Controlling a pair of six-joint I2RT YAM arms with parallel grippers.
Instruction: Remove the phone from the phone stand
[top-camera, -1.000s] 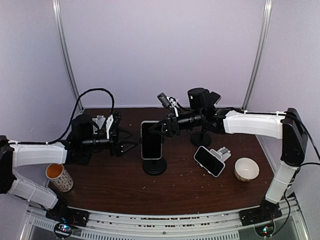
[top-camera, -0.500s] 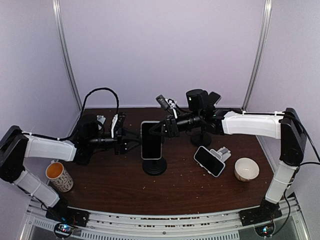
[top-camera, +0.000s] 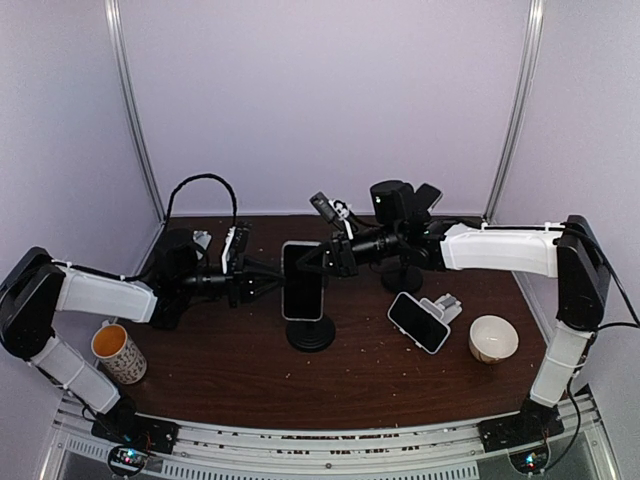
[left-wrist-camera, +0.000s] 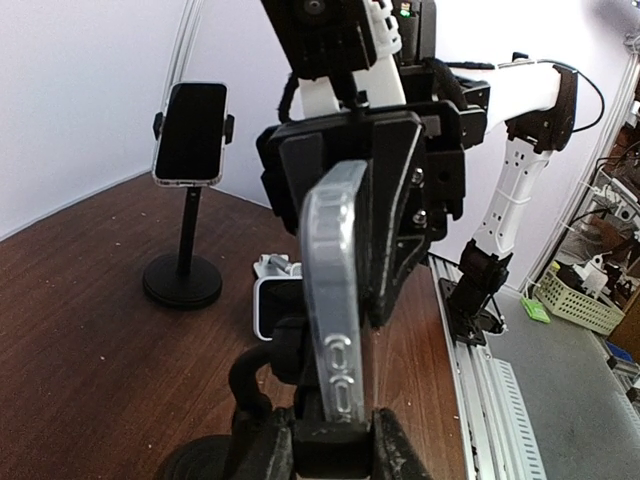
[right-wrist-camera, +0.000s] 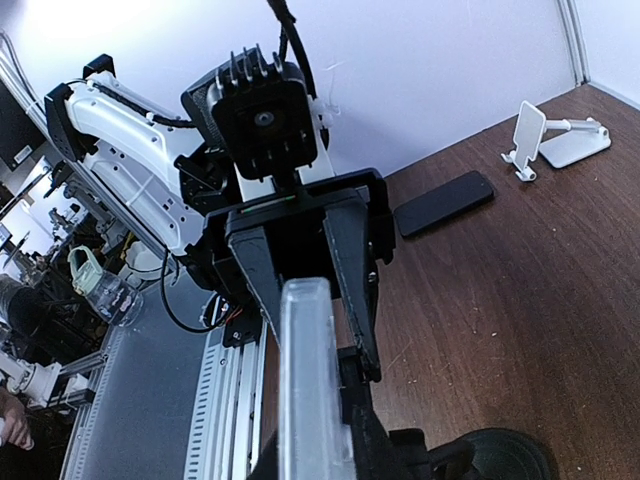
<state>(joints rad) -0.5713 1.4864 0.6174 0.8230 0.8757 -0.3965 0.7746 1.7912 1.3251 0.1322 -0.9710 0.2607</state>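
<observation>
At the far left of the dark wooden table (top-camera: 250, 385) stands a patterned paper cup (top-camera: 118, 353), near the front edge and well apart from everything else. Next comes the left gripper (top-camera: 272, 281), reaching in level from the left. Its fingers (left-wrist-camera: 262, 445) are drawn in tight against the two faces of the phone (top-camera: 303, 281) at its left edge, about halfway up where a black part of the holder also sits (from the wrist view I cannot tell how much of the grip is on that part and how much on the phone itself). The phone sits upright in the phone stand (top-camera: 309, 334), a black post on a round base near the middle of the table, with its screen toward the near edge. From the right, the right gripper (top-camera: 314, 258) meets the phone's upper right edge, its jaws nearly together and pinching the clear-cased edge between them. Behind and to the right, a second phone (left-wrist-camera: 190, 130) is clamped upright in a second black stand (left-wrist-camera: 183, 280). Nearer the front, a third phone (top-camera: 418, 321) leans on a white folding stand (top-camera: 447, 305), and just right of that stands a pale bowl (top-camera: 493, 337).
</observation>
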